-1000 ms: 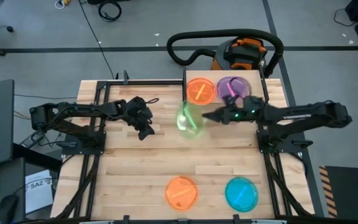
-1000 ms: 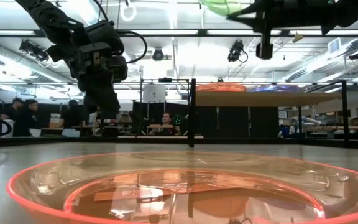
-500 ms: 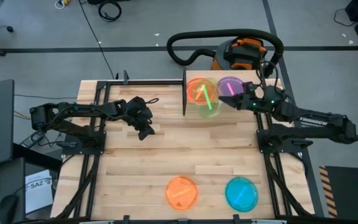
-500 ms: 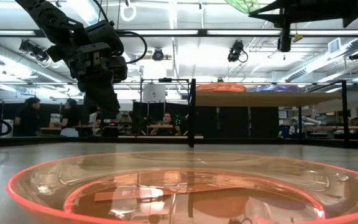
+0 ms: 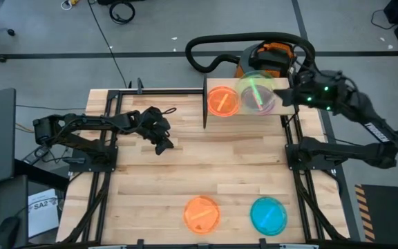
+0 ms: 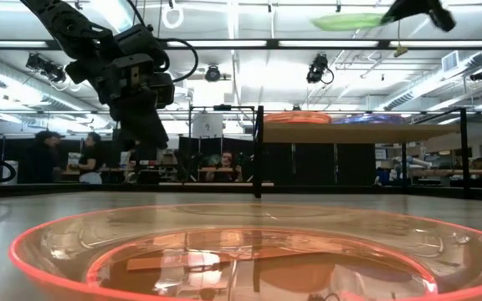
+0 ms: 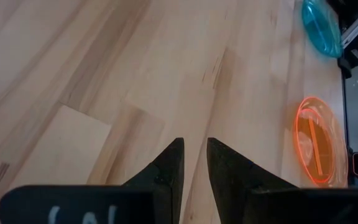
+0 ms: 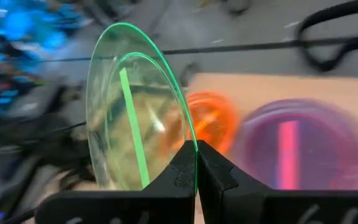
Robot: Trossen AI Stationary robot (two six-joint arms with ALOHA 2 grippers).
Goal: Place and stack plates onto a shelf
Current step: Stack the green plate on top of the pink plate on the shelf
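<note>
My right gripper (image 5: pixel 287 97) is shut on a green plate (image 5: pixel 256 91), held high above the shelf (image 5: pixel 244 119) at the table's far edge. The green plate hovers over a purple plate (image 5: pixel 271 105) that lies on the shelf's right half. An orange plate (image 5: pixel 222 101) lies on the left half. Another orange plate (image 5: pixel 201 214) and a blue plate (image 5: pixel 268 215) lie flat near the table's near edge. My left gripper (image 5: pixel 163 144) hangs over the table's left-middle, open by a narrow gap (image 7: pixel 194 155), touching nothing. My right gripper pinches the green plate's rim (image 8: pixel 190 138) between its two fingers, on the plate's right side. The fingers come in roughly level from the table's right. The plate is lifted clear, nearly flat (image 6: pixel 351 21), above the shelf.
Black frame posts (image 5: pixel 205 104) stand at the shelf's corners. A black hose and an orange machine (image 5: pixel 268 59) sit on the floor behind the table. Bare wood (image 5: pixel 206 162) stretches between the shelf and the two near plates. People show in the room beyond (image 6: pixel 86 155).
My right gripper has carried the green plate from in front of the shelf's left post toward the far right, over the orange plate and then above the purple one. The plate has tipped from tilted to nearly flat. The left arm has kept still.
</note>
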